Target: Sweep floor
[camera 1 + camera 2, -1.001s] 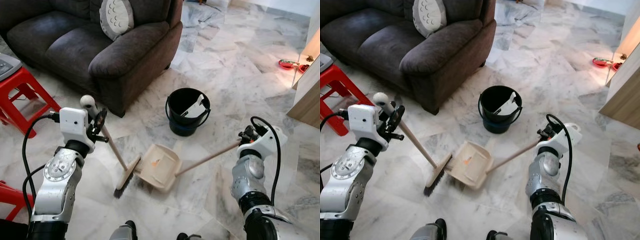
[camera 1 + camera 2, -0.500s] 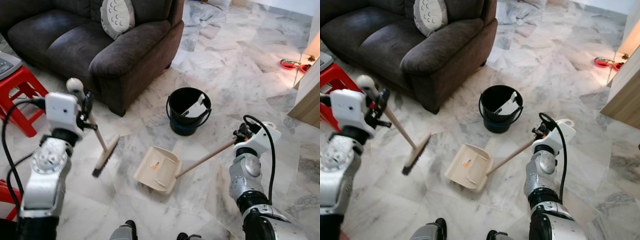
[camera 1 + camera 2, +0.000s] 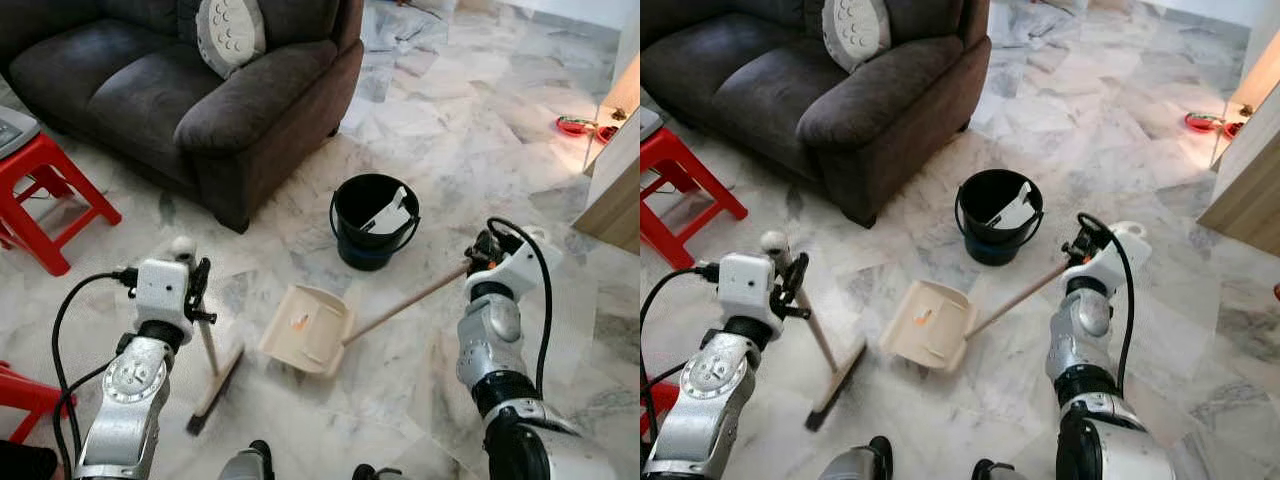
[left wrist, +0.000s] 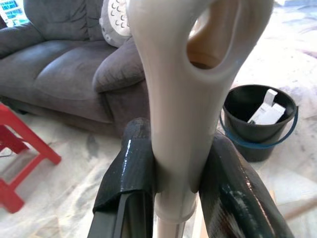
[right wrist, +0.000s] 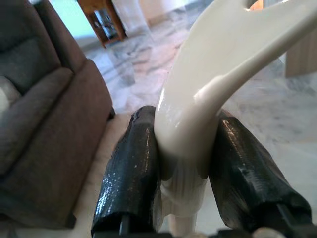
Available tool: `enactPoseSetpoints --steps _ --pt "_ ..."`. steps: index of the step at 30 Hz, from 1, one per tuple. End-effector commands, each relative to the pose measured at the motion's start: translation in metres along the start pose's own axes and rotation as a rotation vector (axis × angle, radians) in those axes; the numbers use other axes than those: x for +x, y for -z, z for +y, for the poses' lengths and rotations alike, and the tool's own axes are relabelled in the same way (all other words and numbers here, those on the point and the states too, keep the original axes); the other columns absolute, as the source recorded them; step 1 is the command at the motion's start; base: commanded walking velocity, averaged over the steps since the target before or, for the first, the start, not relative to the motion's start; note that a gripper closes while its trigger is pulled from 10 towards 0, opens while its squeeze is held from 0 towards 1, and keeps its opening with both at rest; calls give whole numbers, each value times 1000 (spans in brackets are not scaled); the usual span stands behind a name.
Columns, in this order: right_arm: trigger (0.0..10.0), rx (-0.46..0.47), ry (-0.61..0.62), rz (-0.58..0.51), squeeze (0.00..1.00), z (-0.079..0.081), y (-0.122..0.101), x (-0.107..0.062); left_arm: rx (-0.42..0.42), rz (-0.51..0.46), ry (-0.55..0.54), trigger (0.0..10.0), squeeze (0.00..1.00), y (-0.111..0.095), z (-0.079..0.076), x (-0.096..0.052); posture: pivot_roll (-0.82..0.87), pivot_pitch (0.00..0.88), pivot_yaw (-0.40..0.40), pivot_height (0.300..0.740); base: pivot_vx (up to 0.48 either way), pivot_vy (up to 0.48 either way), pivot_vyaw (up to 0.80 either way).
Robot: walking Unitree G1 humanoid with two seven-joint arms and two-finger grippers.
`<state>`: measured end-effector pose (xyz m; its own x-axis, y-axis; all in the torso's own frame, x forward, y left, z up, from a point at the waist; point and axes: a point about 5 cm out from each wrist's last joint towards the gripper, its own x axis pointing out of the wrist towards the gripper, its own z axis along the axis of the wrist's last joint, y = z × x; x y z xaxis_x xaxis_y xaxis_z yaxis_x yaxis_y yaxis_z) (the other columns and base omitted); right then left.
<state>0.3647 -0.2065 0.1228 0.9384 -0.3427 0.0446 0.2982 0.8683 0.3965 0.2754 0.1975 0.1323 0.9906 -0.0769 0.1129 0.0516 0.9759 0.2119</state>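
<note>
Left end effector (image 4: 173,198) clamped on broom (image 3: 213,375) handle, bristles down on marble floor (image 3: 420,120); right end effector (image 5: 190,198) gripping dustpan (image 3: 307,327) handle, pan near black bucket (image 3: 374,222).

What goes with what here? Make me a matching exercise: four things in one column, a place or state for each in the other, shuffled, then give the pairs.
Things:
1. broom
2. dustpan
3. bucket
4. stool

Places or states:
A. red, beside the sofa
B. black, standing on the floor with a white item inside
C. handle clamped in the left gripper, bristles on the floor
D. cream, on the floor, its long handle held by the right gripper

Pairs: 1-C, 2-D, 3-B, 4-A
</note>
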Motion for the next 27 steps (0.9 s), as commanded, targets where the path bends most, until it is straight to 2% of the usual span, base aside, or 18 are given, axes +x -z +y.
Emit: enactPoseSetpoints --steps 1,9,10,14,23,27 --pt "10000 23 -10 -85 0 8 -22 9 27 -24 -10 10000 0 -1 1 -2 204 169 -24 740 0 0 0" --pt "10000 78 -50 -133 0 29 -42 18 36 -33 -9 10000 0 2 -1 -2 207 156 -21 740 0 0 0" --pt "10000 113 -67 -153 0 37 -49 21 40 -35 -9 10000 0 2 -1 -2 205 153 -21 740 0 0 0" --pt "10000 141 -97 -180 0 47 -63 26 42 -44 -7 10000 0 1 -1 -1 207 145 -22 740 0 0 0" --pt "10000 227 -143 -225 0 60 -87 29 39 -64 -2 10000 0 0 -3 0 200 114 -21 740 0 0 0" --pt "10000 224 -184 -228 0 68 -90 29 30 -60 12 10000 0 2 -5 1 198 104 -19 740 0 0 0"
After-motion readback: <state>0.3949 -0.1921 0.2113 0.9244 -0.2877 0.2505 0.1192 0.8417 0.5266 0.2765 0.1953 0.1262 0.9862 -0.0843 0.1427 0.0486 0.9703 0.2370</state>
